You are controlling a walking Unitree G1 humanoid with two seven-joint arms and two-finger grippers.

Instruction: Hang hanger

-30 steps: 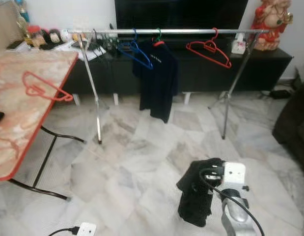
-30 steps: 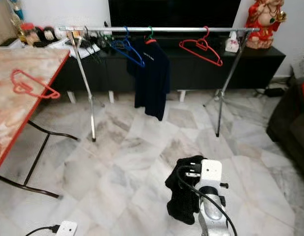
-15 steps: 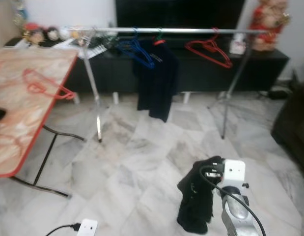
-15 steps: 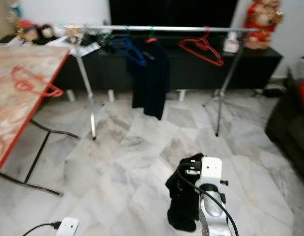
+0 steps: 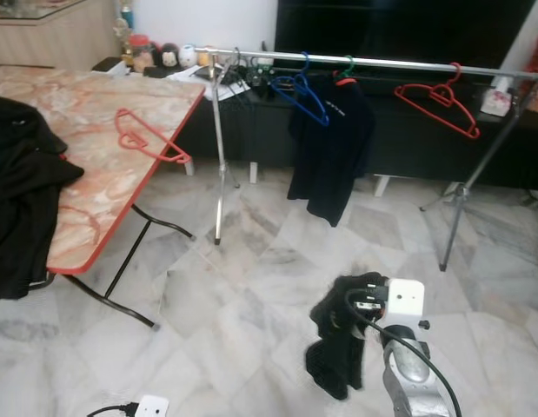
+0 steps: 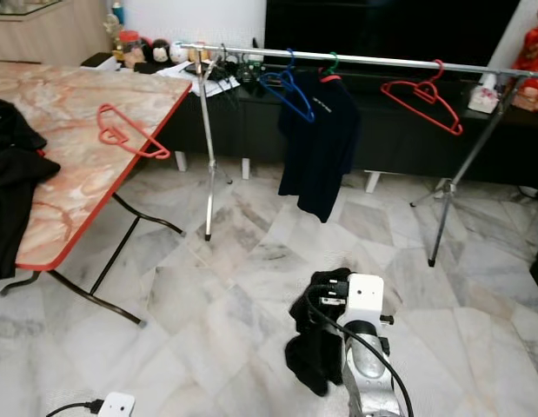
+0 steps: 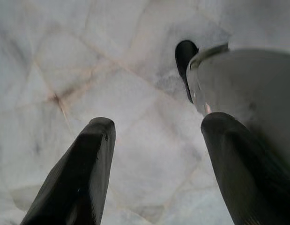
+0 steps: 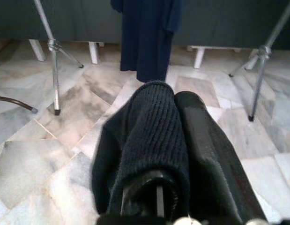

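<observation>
One red plastic hanger (image 5: pixel 149 143) lies on our marble-patterned desk (image 5: pixel 77 174) at ten o'clock. Our right gripper (image 8: pixel 182 136) is clamped on a black knitted garment (image 5: pixel 338 343); our left gripper (image 7: pixel 154 164) hangs spread above the marble floor (image 5: pixel 251 295).

A silver clothes rail (image 6: pixel 373 61) spans the room from 11 to 2 o'clock, carrying a blue hanger (image 6: pixel 284 87), a dark shirt (image 6: pixel 319 143) and a red hanger (image 6: pixel 422 97). At 10 o'clock another red hanger (image 6: pixel 125 135) lies on the marble-patterned desk (image 6: pixel 69 122). The right gripper (image 6: pixel 325 291) at 4 o'clock clamps a black garment (image 6: pixel 312 347).
</observation>
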